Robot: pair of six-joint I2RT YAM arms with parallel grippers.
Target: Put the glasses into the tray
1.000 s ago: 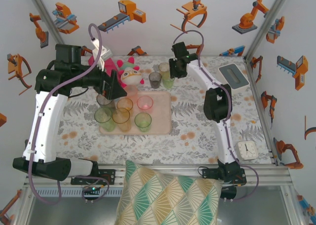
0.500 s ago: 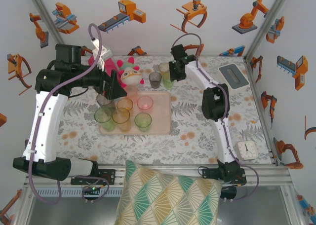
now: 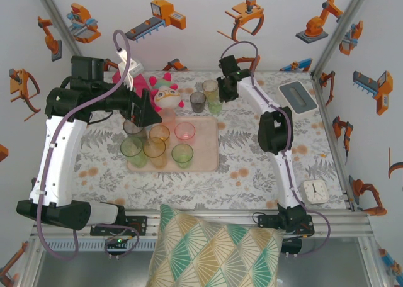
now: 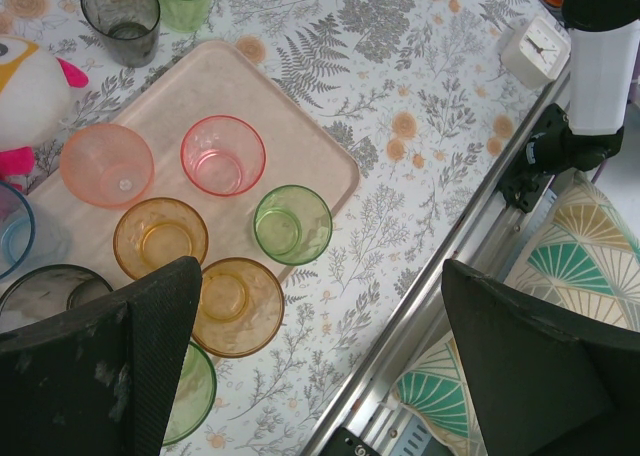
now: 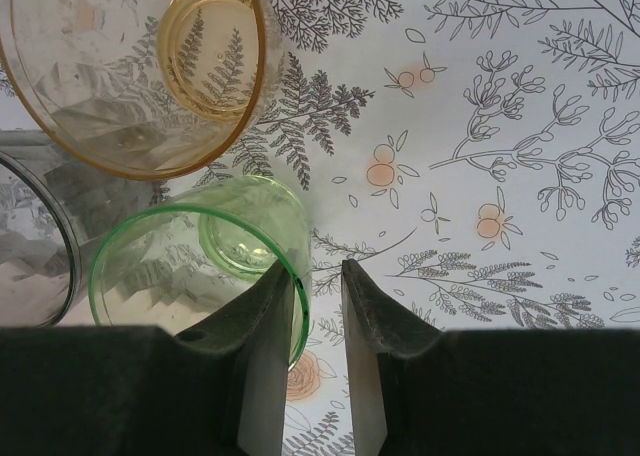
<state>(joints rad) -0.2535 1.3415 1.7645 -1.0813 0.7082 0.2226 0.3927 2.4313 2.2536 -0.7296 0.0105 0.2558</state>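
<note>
The beige-pink tray (image 3: 204, 158) lies mid-table and holds several glasses: pink (image 4: 222, 154), peach (image 4: 106, 164), amber (image 4: 160, 238) and green (image 4: 292, 224). My left gripper (image 3: 141, 114) hovers wide open above the tray's left end with nothing between its fingers (image 4: 130, 346). Behind the tray, off it, stand a grey glass (image 3: 198, 101), a tall amber glass (image 3: 210, 87) and a green glass (image 3: 215, 105). My right gripper (image 5: 313, 266) straddles the green glass's (image 5: 200, 276) rim, one finger inside and one outside. A gap still shows beside the wall.
A plush toy (image 3: 167, 95) sits behind the tray's left end. A grey-and-white box (image 3: 297, 96) lies far right. A small clock (image 3: 313, 191) stands near the right front edge, and a patterned pillow (image 3: 208, 249) rests over the front rail.
My right gripper's jaws have narrowed around the green glass's rim, with a slight shift of the wrist. The left arm has stayed still and open.
</note>
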